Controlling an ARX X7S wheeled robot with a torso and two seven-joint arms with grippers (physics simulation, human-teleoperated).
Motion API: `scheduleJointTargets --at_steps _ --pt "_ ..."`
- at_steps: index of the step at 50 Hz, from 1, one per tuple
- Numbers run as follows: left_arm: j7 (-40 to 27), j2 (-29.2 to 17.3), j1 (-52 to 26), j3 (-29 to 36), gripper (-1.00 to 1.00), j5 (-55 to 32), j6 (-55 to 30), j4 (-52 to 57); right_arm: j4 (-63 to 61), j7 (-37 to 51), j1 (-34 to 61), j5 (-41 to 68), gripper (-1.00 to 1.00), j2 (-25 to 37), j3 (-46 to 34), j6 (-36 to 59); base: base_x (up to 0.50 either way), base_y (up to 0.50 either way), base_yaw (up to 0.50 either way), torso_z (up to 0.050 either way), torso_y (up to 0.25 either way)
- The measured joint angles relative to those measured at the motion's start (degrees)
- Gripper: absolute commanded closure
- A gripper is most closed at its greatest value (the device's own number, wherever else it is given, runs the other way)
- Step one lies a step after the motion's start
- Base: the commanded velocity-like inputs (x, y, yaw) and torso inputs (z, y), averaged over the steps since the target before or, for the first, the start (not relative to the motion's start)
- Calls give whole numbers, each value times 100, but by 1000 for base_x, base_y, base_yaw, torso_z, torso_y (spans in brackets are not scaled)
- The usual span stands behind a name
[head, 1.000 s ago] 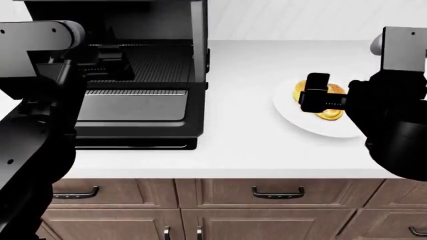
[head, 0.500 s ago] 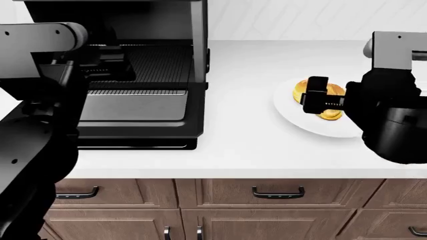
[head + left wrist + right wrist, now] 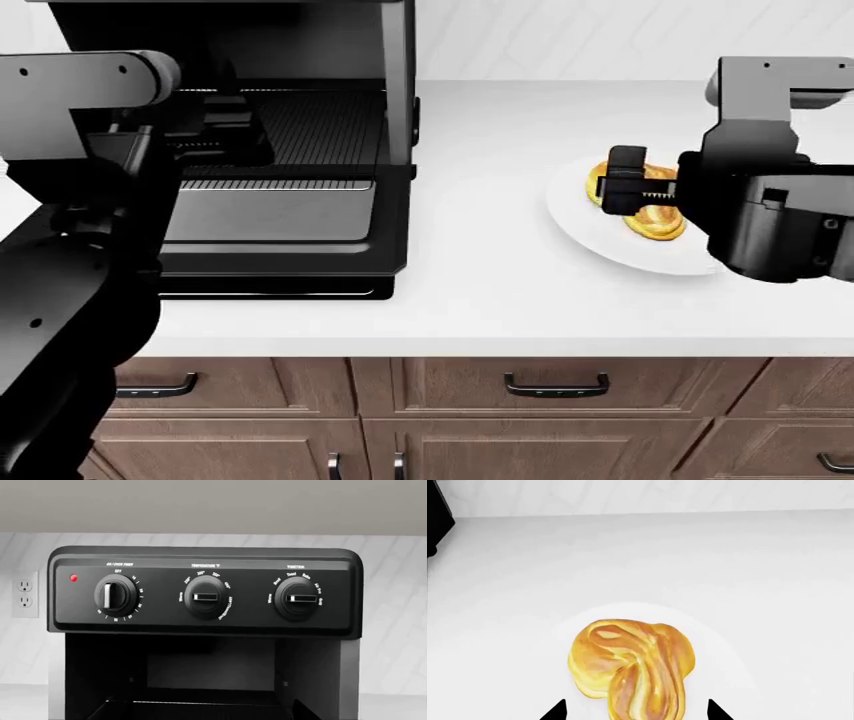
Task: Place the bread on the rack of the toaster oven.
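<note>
Since a second ago, the right gripper [image 3: 625,190] has been coming down over the white plate [image 3: 601,245]; it is now hovering above the bread [image 3: 630,667], its fingertips [image 3: 555,712] spread wide on either side without touching. Bread is lying on the plate, well right of the toaster oven [image 3: 287,150], whose door [image 3: 267,225] is hanging open, exposing the rack [image 3: 314,125]. Whether the left gripper is spread or pressed together is not showing.
</note>
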Motion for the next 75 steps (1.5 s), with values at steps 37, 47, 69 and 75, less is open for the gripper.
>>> scheduleJointTargets --at_steps 37,47,69,75 --pt "-11 -45 93 43 -100 -10 107 -69 1227 -538 363 -561 -100 -462 -462 125 0 0 0 0 0" --pt "-10 -45 93 77 -100 3 148 -114 1431 -629 404 -643 -100 -530 -540 141 0 0 0 0 0" --pt "-25 -58 73 104 -100 -27 173 -136 1677 -750 459 -752 -100 -624 -655 172 0 0 0 0 0" --pt "-34 -65 73 105 -100 -42 169 -127 1695 -736 447 -741 -100 -623 -668 196 0 0 0 0 0"
